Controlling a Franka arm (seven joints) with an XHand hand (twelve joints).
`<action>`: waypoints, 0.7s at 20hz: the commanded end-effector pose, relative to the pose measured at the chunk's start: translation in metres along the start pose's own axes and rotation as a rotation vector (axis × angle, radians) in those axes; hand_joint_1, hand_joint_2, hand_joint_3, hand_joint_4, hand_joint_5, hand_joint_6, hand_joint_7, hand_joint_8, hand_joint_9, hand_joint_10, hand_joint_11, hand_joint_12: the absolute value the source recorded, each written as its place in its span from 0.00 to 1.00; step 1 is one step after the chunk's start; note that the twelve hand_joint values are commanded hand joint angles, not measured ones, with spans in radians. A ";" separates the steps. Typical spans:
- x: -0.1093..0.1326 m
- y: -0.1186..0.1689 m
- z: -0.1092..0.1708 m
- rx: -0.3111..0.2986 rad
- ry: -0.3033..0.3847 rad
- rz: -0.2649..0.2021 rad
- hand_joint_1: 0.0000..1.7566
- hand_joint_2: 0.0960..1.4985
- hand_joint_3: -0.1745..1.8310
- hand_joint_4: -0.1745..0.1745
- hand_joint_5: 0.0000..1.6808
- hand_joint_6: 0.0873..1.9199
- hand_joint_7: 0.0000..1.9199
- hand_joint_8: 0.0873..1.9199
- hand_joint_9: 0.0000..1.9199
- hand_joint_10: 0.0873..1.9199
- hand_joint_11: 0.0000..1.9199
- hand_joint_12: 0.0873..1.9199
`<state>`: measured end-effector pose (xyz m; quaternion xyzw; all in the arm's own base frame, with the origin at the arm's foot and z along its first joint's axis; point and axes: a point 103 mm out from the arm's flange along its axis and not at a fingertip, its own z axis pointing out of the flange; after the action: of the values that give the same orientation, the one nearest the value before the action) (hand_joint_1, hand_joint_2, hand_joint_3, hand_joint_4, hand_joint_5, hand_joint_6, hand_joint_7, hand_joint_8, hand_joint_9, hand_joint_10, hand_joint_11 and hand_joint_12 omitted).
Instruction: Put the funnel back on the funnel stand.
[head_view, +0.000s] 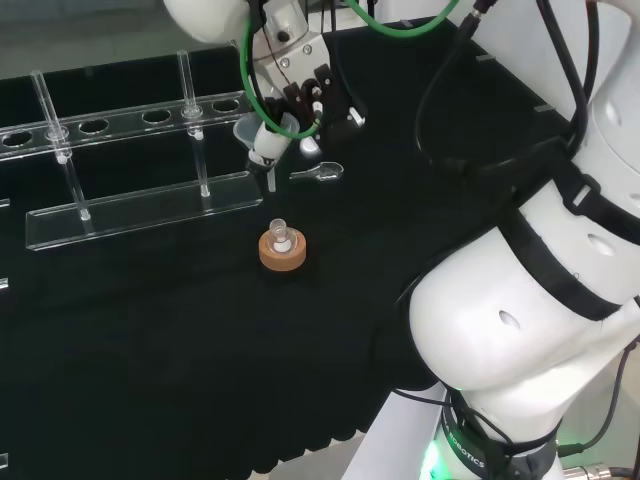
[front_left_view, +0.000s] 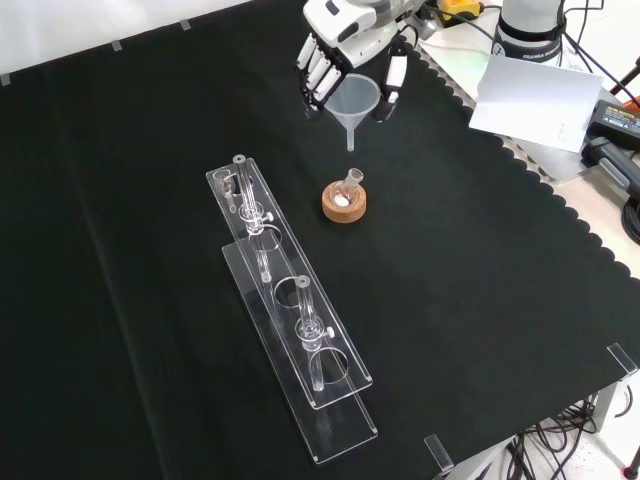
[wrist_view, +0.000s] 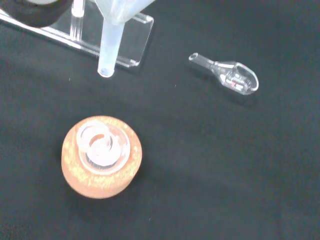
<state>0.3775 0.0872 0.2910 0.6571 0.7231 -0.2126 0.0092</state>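
Observation:
The hand (head_view: 300, 92) hangs above the cloth, shut on a clear plastic funnel (head_view: 262, 135) with its spout pointing down. In the front view the funnel (front_left_view: 353, 100) sits between the fingers (front_left_view: 318, 72) and the thumb of the hand (front_left_view: 350, 25). It is up and slightly right of a small glass flask (front_left_view: 350, 182) on a cork ring (front_left_view: 344, 205). The clear acrylic funnel stand (head_view: 125, 121) with round holes lies left of the hand in the head view. In the wrist view the funnel spout (wrist_view: 110, 47) hangs near the stand's base (wrist_view: 131, 42), apart from the cork ring (wrist_view: 101, 156).
A small clear scoop (head_view: 320, 173) lies on the cloth just right of the funnel, and also appears in the wrist view (wrist_view: 227, 76). The arm's white links (head_view: 540, 300) take up the head view's right. A white sheet (front_left_view: 530, 95) lies past the cloth's scalloped edge.

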 end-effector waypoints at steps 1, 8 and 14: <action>-0.008 0.002 -0.018 -0.027 0.011 0.015 0.45 0.50 0.29 0.72 0.52 0.23 0.37 0.28 0.50 0.16 0.40 0.58; -0.028 0.012 -0.045 -0.078 0.033 0.037 0.45 0.50 0.29 0.72 0.52 0.23 0.37 0.28 0.50 0.16 0.40 0.58; -0.038 0.032 -0.059 -0.096 0.059 0.040 0.45 0.50 0.29 0.71 0.52 0.24 0.37 0.28 0.50 0.16 0.40 0.58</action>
<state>0.4114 0.0775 0.3406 0.6741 0.7189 -0.1674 0.0271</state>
